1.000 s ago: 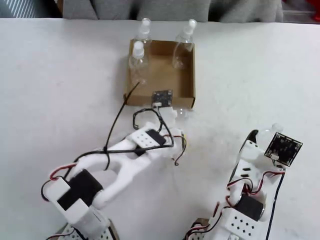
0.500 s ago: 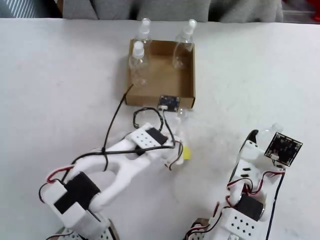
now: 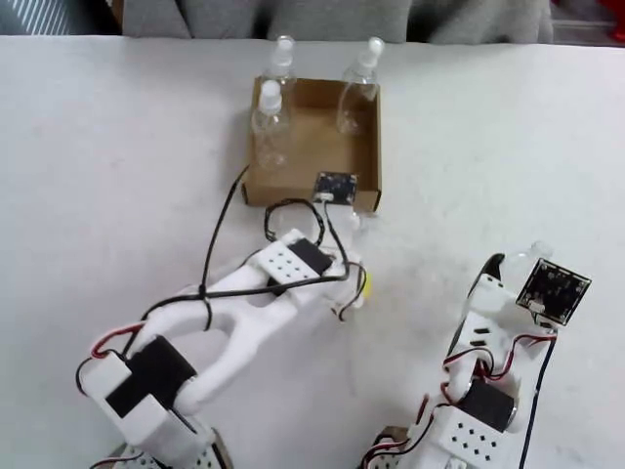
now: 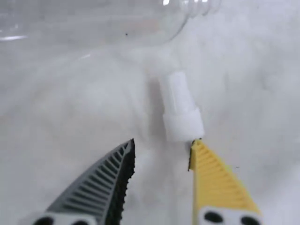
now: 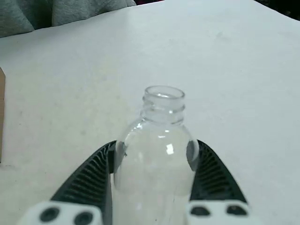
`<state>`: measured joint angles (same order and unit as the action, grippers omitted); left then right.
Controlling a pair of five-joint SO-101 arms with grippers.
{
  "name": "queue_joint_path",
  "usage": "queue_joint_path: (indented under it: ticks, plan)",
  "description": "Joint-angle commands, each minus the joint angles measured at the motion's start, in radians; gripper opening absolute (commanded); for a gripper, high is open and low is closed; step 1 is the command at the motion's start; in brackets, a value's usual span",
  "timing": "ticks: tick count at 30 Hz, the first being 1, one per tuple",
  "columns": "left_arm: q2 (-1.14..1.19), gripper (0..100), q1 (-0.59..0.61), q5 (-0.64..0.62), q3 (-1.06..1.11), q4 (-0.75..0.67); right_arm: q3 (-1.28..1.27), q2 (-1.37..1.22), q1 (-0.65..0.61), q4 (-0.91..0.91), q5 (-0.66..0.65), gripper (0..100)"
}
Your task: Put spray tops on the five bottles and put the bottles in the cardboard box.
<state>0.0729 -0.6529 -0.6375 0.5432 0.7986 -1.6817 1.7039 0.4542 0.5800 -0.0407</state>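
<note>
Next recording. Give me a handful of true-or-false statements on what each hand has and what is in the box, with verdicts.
1. The right hand grips a bottle whose neck is bare. True.
2. The left hand is clamped on the spray top. False: its fingers are apart, and the spray top lies on the table just ahead of the fingertips, next to the yellow one.
3. Five bottles stand in the cardboard box. False: three bottles are there.
4. A clear bottle lies close beyond the loose spray top. True.
</note>
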Motion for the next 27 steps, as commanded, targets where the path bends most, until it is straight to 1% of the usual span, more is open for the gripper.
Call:
queue_joint_path:
  ticks: [1, 6, 10, 14, 18, 23, 27]
  plan:
    - [-0.050, 20, -0.012, -0.063, -0.069, 0.000, -0.014, 0.010, -0.005, 0.004, 0.005, 4.0]
    - [-0.050, 26, -0.013, -0.106, -0.069, -0.012, -0.014, 0.010, -0.007, 0.004, 0.005, 4.0]
    - [-0.048, 27, -0.018, -0.189, -0.069, -0.063, -0.014, 0.010, -0.007, 0.004, 0.005, 4.0]
    - [-0.048, 27, -0.059, -0.196, -0.081, -0.057, -0.014, 0.010, -0.007, 0.004, 0.005, 4.0]
    - [-0.045, 27, -0.064, -0.201, -0.084, -0.063, -0.014, 0.010, -0.007, 0.004, 0.005, 4.0]
    - [0.061, 27, -0.058, -0.281, -0.130, -0.072, -0.014, 0.010, -0.008, 0.004, 0.005, 4.0]
    - [0.170, 27, -0.044, -0.284, -0.209, -0.069, -0.014, 0.012, -0.024, 0.021, 0.003, 4.0]
